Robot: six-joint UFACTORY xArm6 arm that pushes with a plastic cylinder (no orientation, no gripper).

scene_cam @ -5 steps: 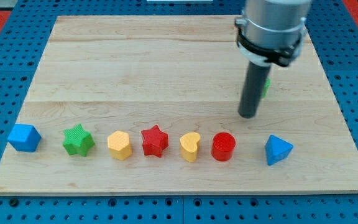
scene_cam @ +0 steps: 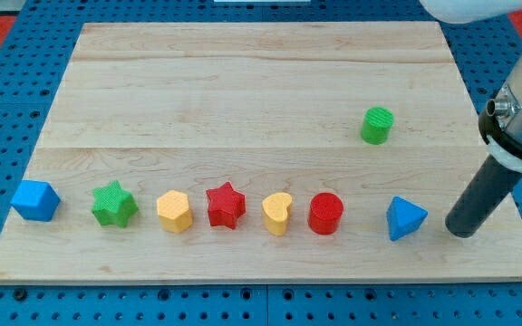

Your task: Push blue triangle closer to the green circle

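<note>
The blue triangle (scene_cam: 406,219) sits on the wooden board (scene_cam: 243,100) at the lower right of the frame, the last piece at the right end of a row of blocks along the board's lower edge. The green circle (scene_cam: 377,125), a short upright cylinder, stands alone above it and slightly to its left, well apart from it, in the right middle of the board.

We have our rod coming in from the right edge of the frame, slanting down and to the left out of a grey collar with a black band. My tip (scene_cam: 461,234) rests on the board just beside the blue triangle, on its right and a little lower, with a narrow strip of bare wood between them. We carry no jaws at all, only this plain rod, so nothing is spread, pressed together or pinched.

Leftward from the triangle the row runs: red cylinder (scene_cam: 325,214), yellow heart (scene_cam: 278,214), red star (scene_cam: 226,205), yellow hexagon (scene_cam: 174,211), green star (scene_cam: 114,204), and a blue cube (scene_cam: 35,200) at the far lower left.

Around the board we see a blue pegboard (scene_cam: 25,299). We can read no writing or labels anywhere.
</note>
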